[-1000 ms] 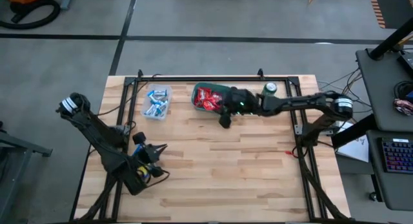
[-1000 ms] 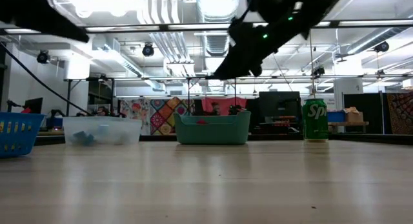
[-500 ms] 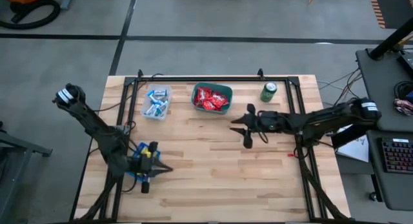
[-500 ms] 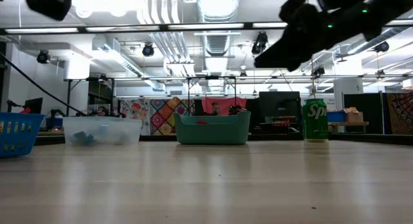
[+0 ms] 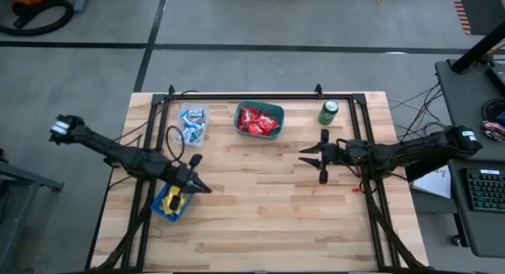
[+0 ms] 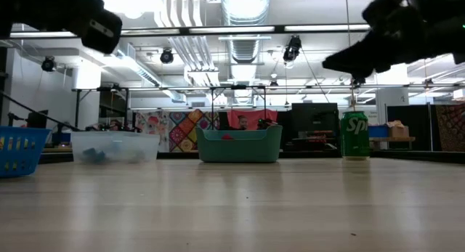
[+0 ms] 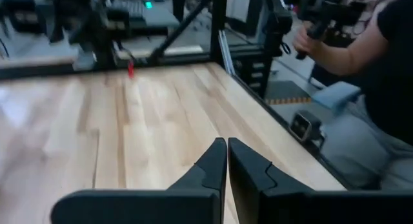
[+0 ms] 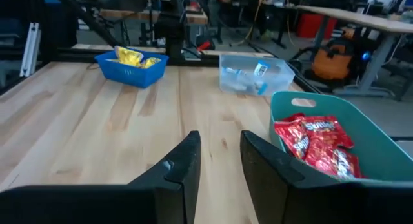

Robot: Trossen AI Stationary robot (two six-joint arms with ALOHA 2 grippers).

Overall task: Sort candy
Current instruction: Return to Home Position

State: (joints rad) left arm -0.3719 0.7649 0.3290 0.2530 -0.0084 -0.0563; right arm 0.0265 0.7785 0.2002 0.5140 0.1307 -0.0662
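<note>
The candy lies sorted in three containers. Yellow packets (image 5: 173,199) fill a blue basket (image 8: 131,62) at the near left. Blue-and-white wrappers (image 5: 191,125) lie in a clear tub (image 8: 255,74) at the far left. Red packets (image 8: 316,143) lie in a green bin (image 5: 259,106) at the far middle. My left gripper (image 5: 202,189) hovers just right of the blue basket, level, pointing right, shut and holding nothing (image 7: 226,146). My right gripper (image 5: 304,154) hovers right of centre, level, pointing left. It is open, with nothing between its fingers (image 8: 219,143).
A green drink can (image 5: 329,112) stands at the far right, beside the green bin. Black frame rails (image 5: 367,167) run along the table's left, far and right sides. A person (image 7: 361,50) sits beyond the table's near edge. The middle and near boards (image 5: 268,219) are bare.
My right gripper has drawn back from over the green bin toward the table's right edge and risen a little. My left gripper has tipped up from pointing down over the blue basket to level, and now sits just right of the basket. It has stayed shut.
</note>
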